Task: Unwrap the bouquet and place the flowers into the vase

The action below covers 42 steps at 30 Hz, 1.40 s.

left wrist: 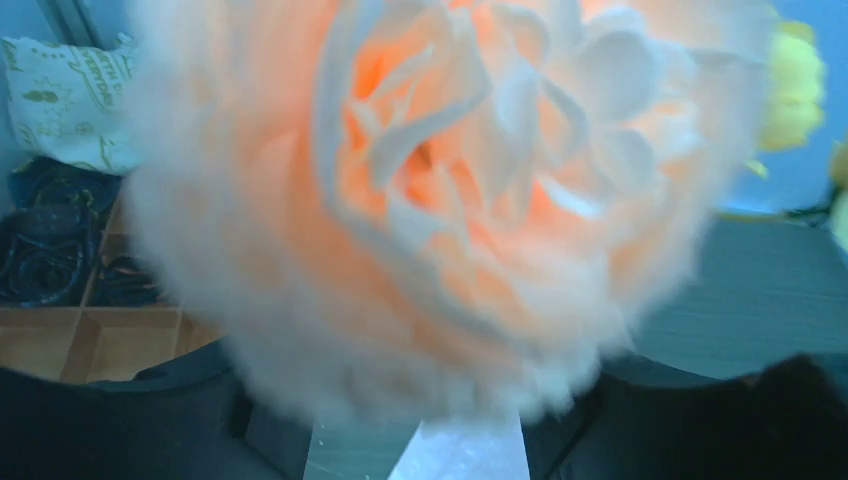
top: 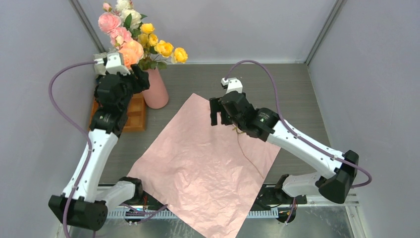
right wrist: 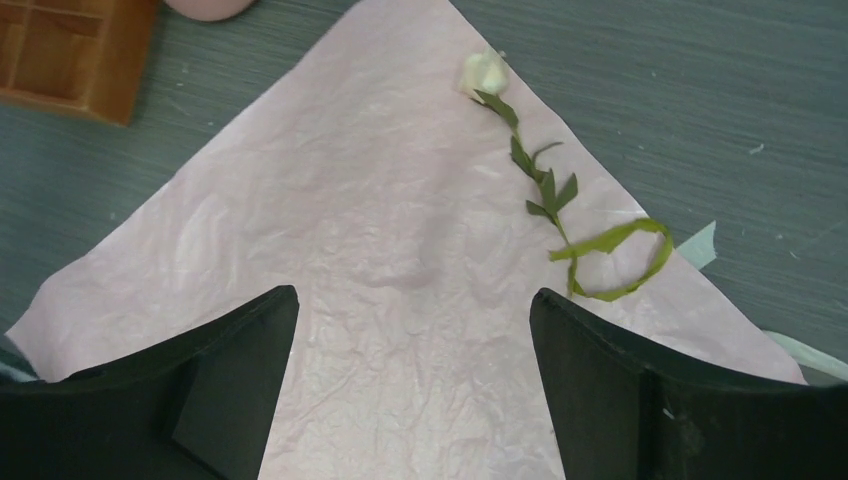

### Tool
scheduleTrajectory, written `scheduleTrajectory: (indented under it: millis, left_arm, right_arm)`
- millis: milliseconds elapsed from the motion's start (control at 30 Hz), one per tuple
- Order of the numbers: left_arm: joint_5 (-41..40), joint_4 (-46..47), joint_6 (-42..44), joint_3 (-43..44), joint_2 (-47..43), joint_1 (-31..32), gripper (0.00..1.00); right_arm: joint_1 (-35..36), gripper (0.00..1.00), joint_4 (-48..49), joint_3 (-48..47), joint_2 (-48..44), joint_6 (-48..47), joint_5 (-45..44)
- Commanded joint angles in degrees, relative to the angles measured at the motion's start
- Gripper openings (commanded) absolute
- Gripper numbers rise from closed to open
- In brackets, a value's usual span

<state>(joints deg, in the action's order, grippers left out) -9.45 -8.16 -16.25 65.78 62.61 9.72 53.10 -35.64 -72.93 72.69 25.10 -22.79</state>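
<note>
Top external | vase [top: 156, 93] is holding flowers [top: 130, 30] | my left gripper [top: 136, 78] is partly open by them | my right gripper [right wrist: 412, 300] is gaping wide over paper [top: 198, 166]

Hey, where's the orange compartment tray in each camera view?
Top external: the orange compartment tray sits at the far left of the table, just left of the vase.
Left wrist: the tray is at lower left, beyond the blurred peach rose.
Right wrist: the tray is in the top left corner.
Shared landmark: the vase stands beside the tray in the top and right wrist views; it does not show in the left wrist view.
</note>
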Motion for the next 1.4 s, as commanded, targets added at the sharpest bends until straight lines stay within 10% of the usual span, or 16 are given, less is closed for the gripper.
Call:
scheduleTrajectory:
  millis: [0, 467, 767, 1367]
  left_arm:
    - [6.3, -5.8, -2.9, -1.7, -9.5, -0.3, 0.64]
    - [17.2, -24.2, -5.3, 8.6, -26.3, -0.2, 0.6]
    - [29.5, -18.9, -15.2, 5.8, -28.5, -0.2, 0.6]
    - [29.5, -19.3, -16.0, 3.5, -28.8, -0.2, 0.59]
  right_arm:
    - [-6.1, 0.9, -0.8, -0.2, 3.0, 3.7, 2.8]
    - [-13.8, 0.63, -1.1, -4.2, 25.1, 3.4, 9.6]
    - [-17.6, 0.6, -1.0, -3.6, 30.7, 3.2, 7.7]
    - [-23.7, 0.35, 0.8, -6.2, 40.9, 1.3, 15.6]
